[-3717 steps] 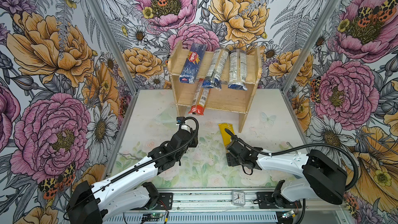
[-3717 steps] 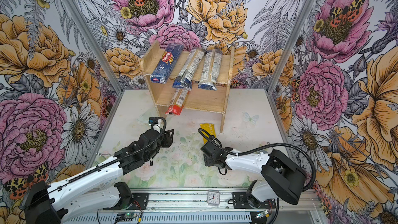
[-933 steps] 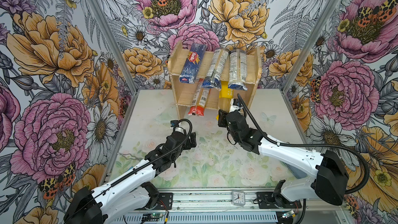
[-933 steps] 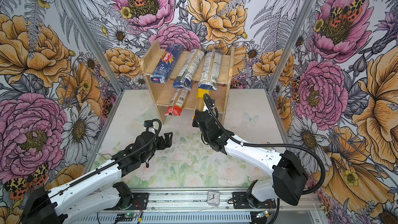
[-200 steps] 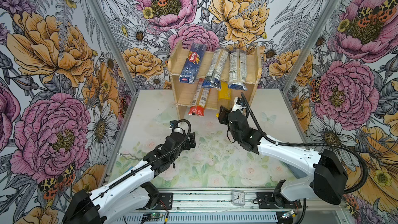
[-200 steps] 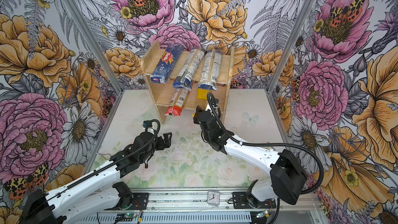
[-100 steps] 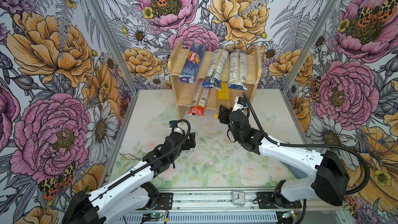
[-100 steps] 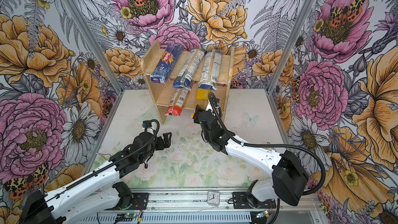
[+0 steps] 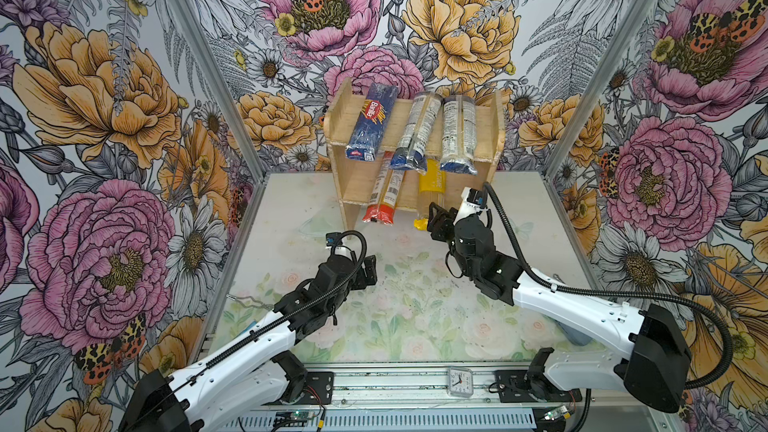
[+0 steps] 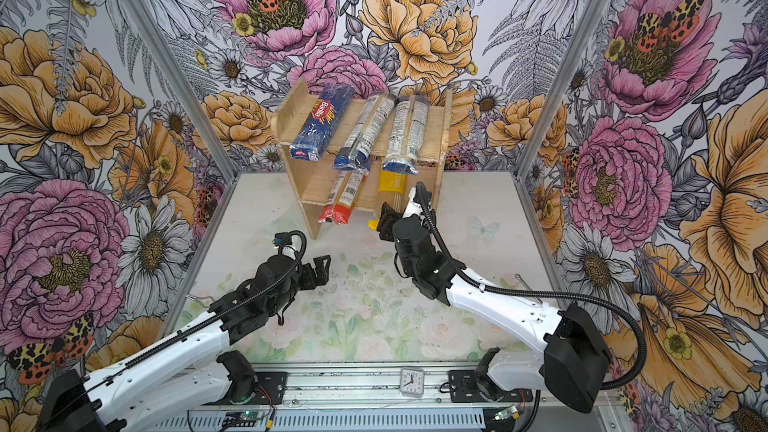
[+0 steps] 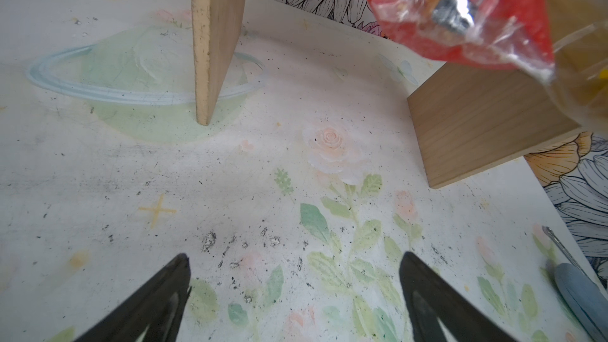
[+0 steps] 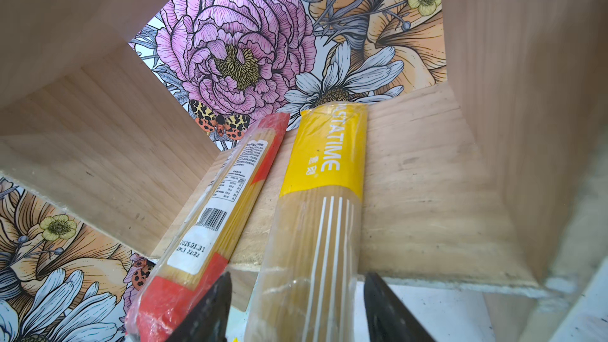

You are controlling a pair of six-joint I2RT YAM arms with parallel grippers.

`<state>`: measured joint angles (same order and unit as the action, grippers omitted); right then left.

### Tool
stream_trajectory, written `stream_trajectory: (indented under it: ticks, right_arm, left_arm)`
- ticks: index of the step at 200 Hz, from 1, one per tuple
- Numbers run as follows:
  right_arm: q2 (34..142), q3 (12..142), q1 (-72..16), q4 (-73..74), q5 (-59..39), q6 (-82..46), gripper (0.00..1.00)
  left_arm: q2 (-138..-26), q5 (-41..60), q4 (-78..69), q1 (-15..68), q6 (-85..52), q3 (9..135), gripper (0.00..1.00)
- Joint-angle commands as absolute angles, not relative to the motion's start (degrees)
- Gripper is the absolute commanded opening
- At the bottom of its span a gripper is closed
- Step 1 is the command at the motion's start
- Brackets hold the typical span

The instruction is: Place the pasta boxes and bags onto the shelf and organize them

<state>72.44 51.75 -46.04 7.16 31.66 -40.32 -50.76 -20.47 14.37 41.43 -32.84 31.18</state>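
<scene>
The wooden shelf stands at the back in both top views. Its upper tier holds the dark blue Barilla pack and two clear blue-ended packs. On the lower tier the red-ended pack and the yellow pack lie side by side, near ends overhanging the front edge. My right gripper is part open, its jaws straddling the yellow pack's near end with a gap on each side. My left gripper hovers open and empty over the table, in front of the shelf's left leg.
A grey-blue pad lies near the right arm's base, with a thin metal tool beside it. A small clock sits on the front rail. Floral walls close in the table on three sides.
The right gripper's jaws are now part open around the yellow pack, which stays on the lower tier. The left arm has moved slightly and its gripper has opened wider.
</scene>
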Motion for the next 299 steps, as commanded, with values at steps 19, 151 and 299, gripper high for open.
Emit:
stream_trajectory:
  ticks: [19,151,299]
  right_arm:
    - [66.61,49.43,-45.96,7.20,29.70,-38.93,0.65]
    - [43.94,38.69,-45.75,-6.12,10.39,-30.20,0.77]
    - [52.60,37.63,-45.78,-15.29,-4.97,-25.04,0.84]
  left_arm:
    - [-49.02,-20.39,15.47,40.96,-31.20,31.03,0.99]
    - [-46.29,-21.26,19.75,40.61,-27.97,34.57,0.99]
    - [-44.08,-26.11,26.42,39.38,-22.21,40.08,0.99]
